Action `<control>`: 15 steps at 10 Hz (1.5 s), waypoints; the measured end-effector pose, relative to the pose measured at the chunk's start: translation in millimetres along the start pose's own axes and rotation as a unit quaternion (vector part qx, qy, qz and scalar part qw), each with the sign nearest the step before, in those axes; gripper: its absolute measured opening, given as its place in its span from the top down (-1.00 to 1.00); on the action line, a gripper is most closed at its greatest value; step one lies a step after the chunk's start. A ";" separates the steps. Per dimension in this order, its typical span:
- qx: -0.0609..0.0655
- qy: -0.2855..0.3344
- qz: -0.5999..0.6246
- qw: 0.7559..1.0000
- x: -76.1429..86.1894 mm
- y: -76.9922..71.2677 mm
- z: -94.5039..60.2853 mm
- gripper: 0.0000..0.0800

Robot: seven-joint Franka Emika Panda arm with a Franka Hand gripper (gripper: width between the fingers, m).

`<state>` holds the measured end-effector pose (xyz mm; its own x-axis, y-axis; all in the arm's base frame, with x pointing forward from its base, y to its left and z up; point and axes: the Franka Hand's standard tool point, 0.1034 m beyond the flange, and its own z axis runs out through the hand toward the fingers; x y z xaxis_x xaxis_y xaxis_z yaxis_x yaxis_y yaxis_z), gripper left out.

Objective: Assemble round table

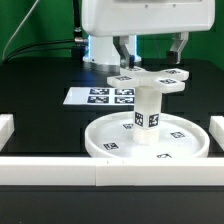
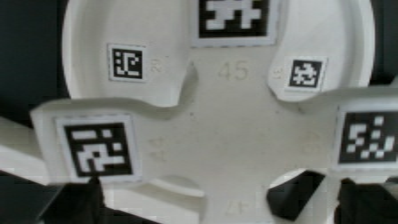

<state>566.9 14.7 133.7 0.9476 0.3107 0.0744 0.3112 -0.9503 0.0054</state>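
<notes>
Claw (image 1: pixel 151 57) straddles cross-shaped base (image 1: pixel 148 79); only exterior view shows leg (image 1: pixel 143 118).

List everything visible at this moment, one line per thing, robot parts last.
round disc: 1, white, rimmed, lying flat on the black table at the front centre, with square tags on it.
cylinder leg: 1, white, upright at the middle of the disc, tagged.
cross-shaped base: 1, white, tagged arms, on top of the leg; fills the wrist view.
marker board: 1, white with black tags, flat on the table behind the disc toward the exterior view's left.
border bars: white, along the table's front edge and both sides.
table: 1, black.
gripper: 1, dark fingers under the white arm, directly above the base; whether it touches the base is unclear.
</notes>
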 end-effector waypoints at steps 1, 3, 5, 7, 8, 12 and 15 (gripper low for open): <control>0.004 -0.003 0.073 0.997 -3.6 3.0 -1.3 -0.62; 0.004 -0.004 0.133 0.991 -3.6 1.4 0.4 -0.62; 0.004 -0.005 0.197 0.980 -3.6 1.2 0.6 -0.62; 0.003 -0.007 0.267 0.964 -3.6 -0.6 2.8 -0.62; 0.002 -0.008 0.292 0.956 -1.8 -2.5 4.3 -0.62; -0.001 -0.011 0.311 0.951 -3.6 -1.2 14.4 -0.62; -0.003 -0.011 0.309 0.951 -10.3 -3.1 21.2 -0.62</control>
<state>557.7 14.9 111.8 0.9504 -0.3079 0.0435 -0.3070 -0.9513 -0.0266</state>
